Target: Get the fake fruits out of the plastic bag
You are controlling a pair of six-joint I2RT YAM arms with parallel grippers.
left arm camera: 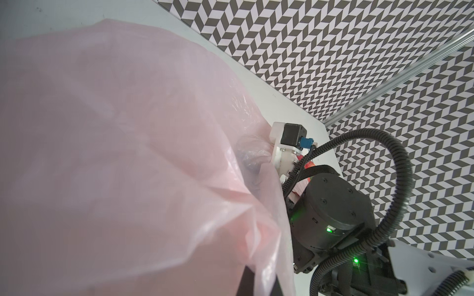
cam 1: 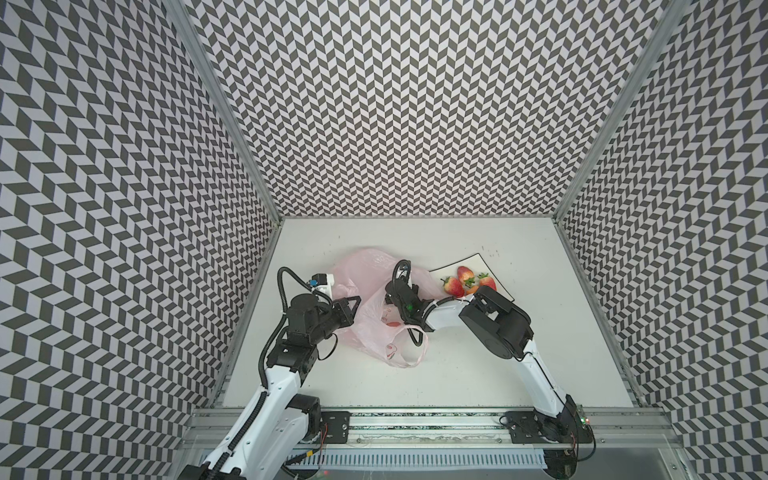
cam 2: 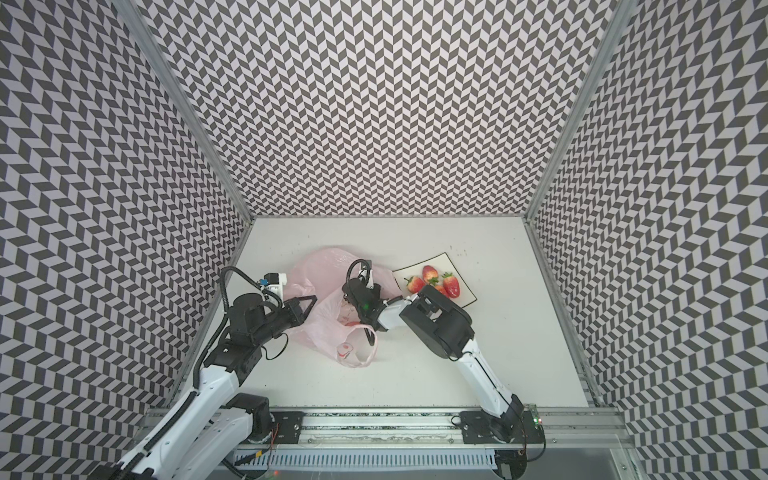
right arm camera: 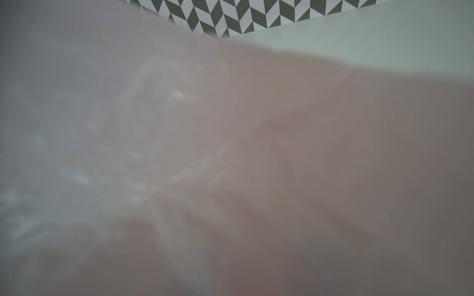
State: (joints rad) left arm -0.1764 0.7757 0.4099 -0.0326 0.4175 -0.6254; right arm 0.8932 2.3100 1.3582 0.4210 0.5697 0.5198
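Note:
The pale-pink plastic bag [cam 1: 374, 266] [cam 2: 322, 266] lies crumpled left of the table's middle. My left gripper [cam 1: 358, 302] [cam 2: 314, 300] is shut on a fold of its rim [left arm camera: 259, 279], holding the mouth up. My right arm's wrist [cam 1: 405, 297] [cam 2: 365, 297] reaches into the mouth; its jaws are hidden under the film, which fills the right wrist view [right arm camera: 256, 153]. Three fake strawberries [cam 1: 453, 286] [cam 2: 415, 284] and a small orange fruit [cam 1: 471, 289] rest on the plate. A red patch [cam 1: 395, 323] shows through the bag; fruit or print, I cannot tell.
The square white plate [cam 1: 478, 264] [cam 2: 446, 264] with a black rim sits right of the bag, partly behind my right arm's elbow [cam 1: 494, 324]. One bag handle loop [cam 1: 409, 353] trails toward the front. Patterned walls close in three sides.

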